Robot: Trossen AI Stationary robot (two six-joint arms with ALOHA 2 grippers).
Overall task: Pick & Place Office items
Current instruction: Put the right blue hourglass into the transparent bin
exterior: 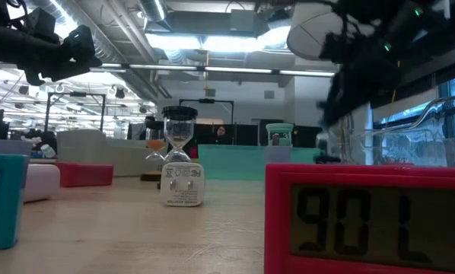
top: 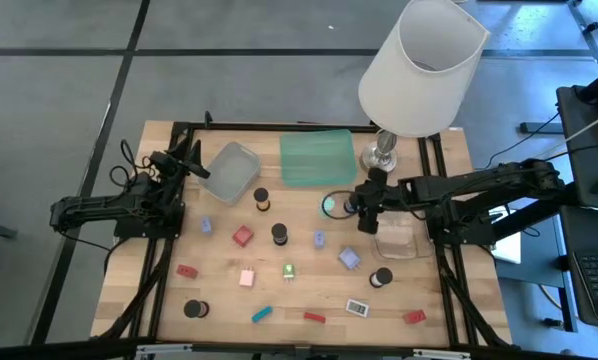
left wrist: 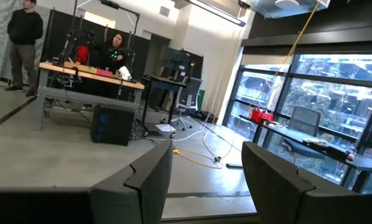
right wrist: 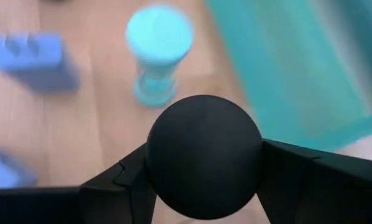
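High view: right end effector (top: 367,208) sits between the green tray (top: 317,158) and clear tray (top: 397,241); most items, like the red block (top: 242,236), lie loose on the wooden worktop (top: 219,290), so the task looks barely begun.
Low view: a hard white plug (exterior: 182,185) stands mid-worktop.
Left wrist: left end effector (left wrist: 204,180) half-open, empty, raised.
Right wrist: fingers clamp a smooth black round-topped cylinder (right wrist: 204,155) above a mint hourglass (right wrist: 158,53).
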